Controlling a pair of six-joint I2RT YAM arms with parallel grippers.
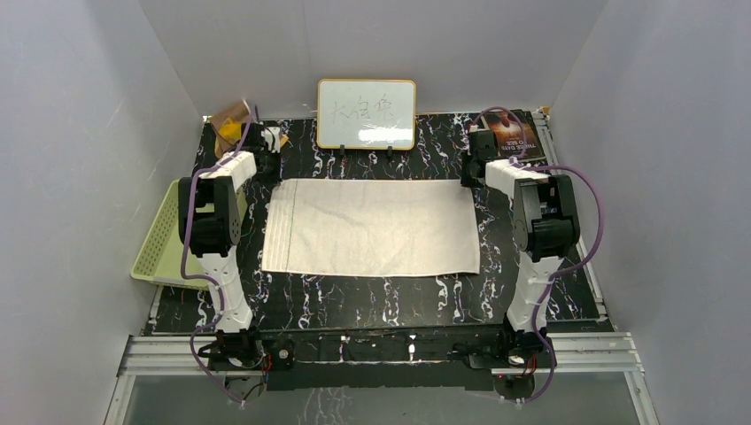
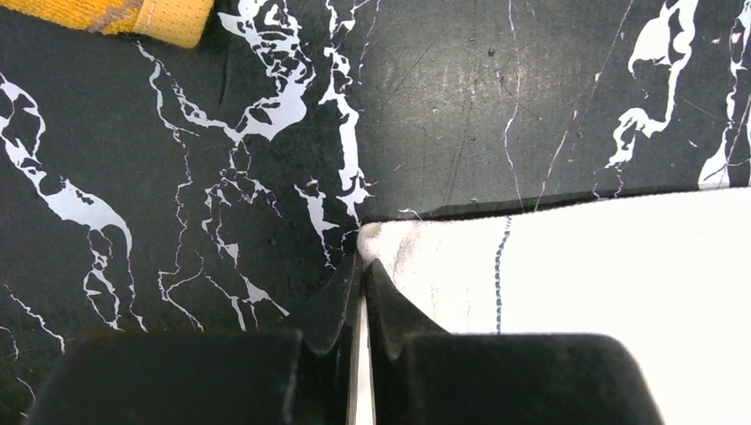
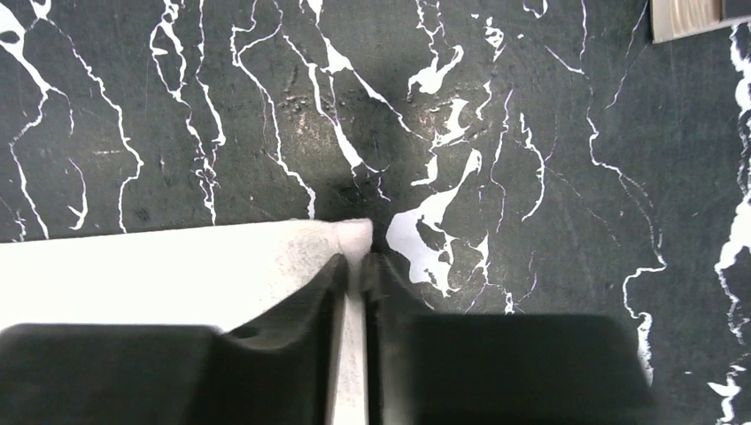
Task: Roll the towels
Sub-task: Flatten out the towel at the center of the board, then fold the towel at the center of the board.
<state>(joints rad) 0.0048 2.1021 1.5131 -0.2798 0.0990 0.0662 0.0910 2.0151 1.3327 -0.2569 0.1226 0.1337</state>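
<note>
The large cream towel lies flat in the middle of the black marbled table, with a thin dark line near its left end. My left gripper is shut on the towel's far left corner, and cloth shows between the fingers. At the far right corner, my right gripper is pinched on the towel in the same way. In the top view both grippers sit at those far corners. The smaller orange cloth lies at the back left, apart from the left gripper.
A pale green slotted basket hangs off the table's left edge. A small whiteboard stands at the back centre. A dark booklet lies at the back right. Grey walls close in on three sides.
</note>
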